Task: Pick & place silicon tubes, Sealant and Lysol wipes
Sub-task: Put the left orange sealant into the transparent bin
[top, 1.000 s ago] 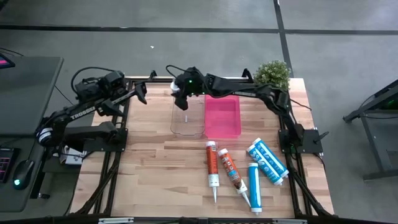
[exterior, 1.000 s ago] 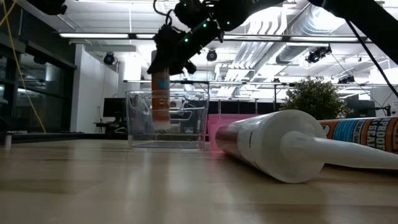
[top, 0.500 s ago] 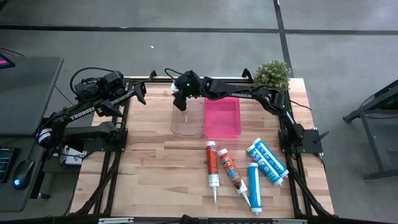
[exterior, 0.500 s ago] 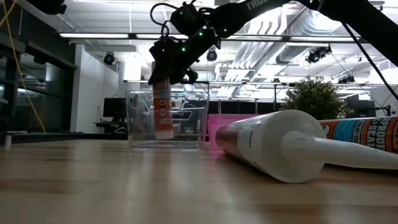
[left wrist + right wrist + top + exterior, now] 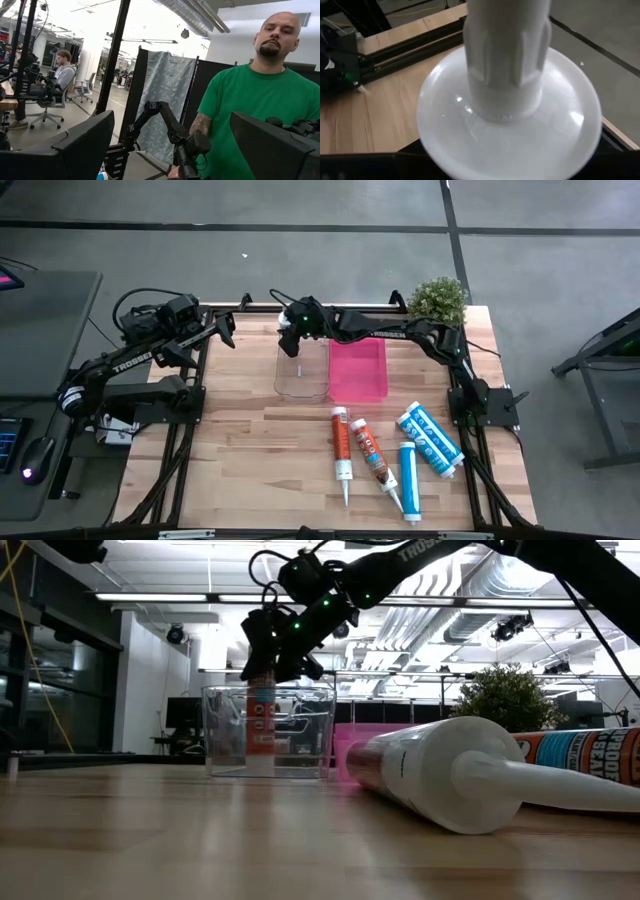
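My right gripper (image 5: 290, 340) reaches from the right over the clear bin (image 5: 300, 370) at the table's far middle. It is shut on a white sealant tube with an orange label (image 5: 261, 730), which stands upright inside the bin. The right wrist view shows the tube's white shoulder (image 5: 510, 135) and ribbed nozzle base (image 5: 507, 65) close up. My left gripper (image 5: 226, 330) waits open near the table's far left corner, touching nothing. Three more tubes (image 5: 341, 448) and a blue canister (image 5: 430, 438) lie on the table's near right. My right gripper holds the sealant tube by its upper end (image 5: 262, 688), coming from above and slanting down. The gripper body hides the fingers' exact place in the low view. The tube stands upright inside the clear bin, with its lower end (image 5: 260, 770) down at the bin's floor.
A pink bin (image 5: 357, 367) stands right beside the clear one. A potted plant (image 5: 437, 298) sits at the far right corner. One white tube (image 5: 450, 775) lies close to the low camera. A person in a green shirt (image 5: 250, 110) is seen in the left wrist view.
My right gripper has gone down with the tube. The tube has sunk into the clear bin until its lower end reaches the floor, and it stands straighter than before.
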